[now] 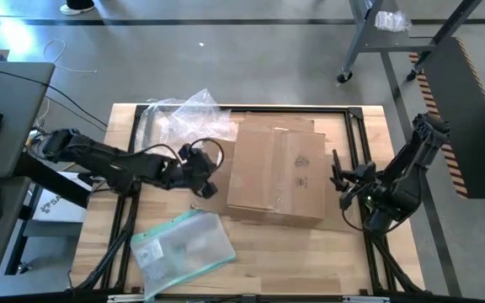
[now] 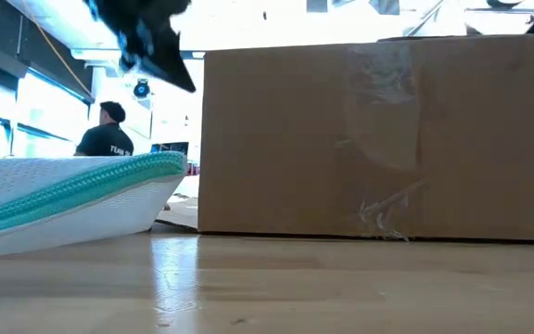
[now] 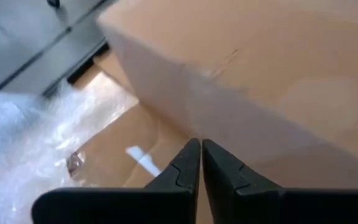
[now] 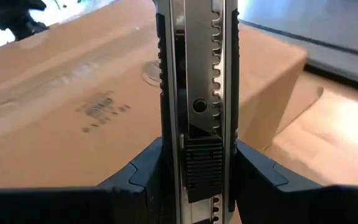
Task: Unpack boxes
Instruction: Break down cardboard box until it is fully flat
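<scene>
The brown cardboard box (image 1: 276,172) stands on the table's middle, its taped top up; it fills the middle and right of the low view (image 2: 378,139). My left gripper (image 3: 201,146) is shut and empty. It hangs in the air close to the box's left side (image 3: 185,93), also seen in the high view (image 1: 205,181). My right gripper (image 4: 197,177) is at the box's right side (image 1: 343,181), shut on a metal utility knife (image 4: 197,93). My right gripper pinches the utility knife's handle (image 4: 197,162) between its two fingers, one on each long side. The knife stands crosswise to the fingers, beside the box's right edge. It is lifted clear of box and table.
A clear bubble wrap sheet (image 1: 188,118) lies at the far left of the box. A flat clear pouch with a teal edge (image 1: 183,244) lies near the front left. Flat cardboard (image 3: 117,149) lies under the box's left side. A person (image 2: 109,134) stands in the room behind.
</scene>
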`<state>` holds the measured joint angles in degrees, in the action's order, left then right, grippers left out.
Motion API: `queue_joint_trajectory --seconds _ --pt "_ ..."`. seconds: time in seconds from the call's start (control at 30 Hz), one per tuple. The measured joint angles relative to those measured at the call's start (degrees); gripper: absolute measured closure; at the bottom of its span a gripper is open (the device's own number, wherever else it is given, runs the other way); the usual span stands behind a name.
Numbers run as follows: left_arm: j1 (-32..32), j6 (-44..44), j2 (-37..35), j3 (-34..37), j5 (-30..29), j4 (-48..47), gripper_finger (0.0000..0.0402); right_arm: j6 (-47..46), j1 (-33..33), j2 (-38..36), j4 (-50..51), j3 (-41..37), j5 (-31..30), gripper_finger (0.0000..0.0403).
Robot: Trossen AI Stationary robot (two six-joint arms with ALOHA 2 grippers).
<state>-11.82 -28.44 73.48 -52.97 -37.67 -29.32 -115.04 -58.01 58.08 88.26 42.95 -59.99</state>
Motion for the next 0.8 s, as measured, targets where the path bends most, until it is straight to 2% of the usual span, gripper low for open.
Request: queue_joint_trajectory --seconds 0.1,0.27,0.37,0.43,0.53,0.6,0.8 --pt "3.5 0.2 0.3 5.6 3.7 7.7 0.0401 -4.0 -0.3 -1.3 -4.7 -5.7 -1.2 0.0279" --pt "6.7 3.4 2.0 15.1 10.0 31.7 0.0401 -6.3 0.9 -1.2 -18.5 -13.2 -8.7 0.0279" --pt "7.9 4.1 4.3 18.8 12.9 44.9 0.0401 -2.6 3.2 -1.2 -30.3 -17.0 -11.5 0.0279" --pt "8.6 4.1 6.1 20.0 14.1 50.2 0.0401 2.9 4.9 -1.3 -38.0 -19.0 -13.2 0.0279" --pt "8.7 4.1 7.6 20.3 13.8 52.9 0.0401 11.3 7.4 -1.3 -46.3 -19.8 -14.6 0.0279" --pt "8.0 4.1 7.1 20.4 13.2 52.9 0.0401 15.5 9.0 -1.3 -47.5 -18.9 -14.2 0.0279" --pt "3.1 5.1 -1.1 20.4 10.0 43.5 0.0401 26.6 14.2 -1.4 -48.6 -14.4 -15.0 0.0279"
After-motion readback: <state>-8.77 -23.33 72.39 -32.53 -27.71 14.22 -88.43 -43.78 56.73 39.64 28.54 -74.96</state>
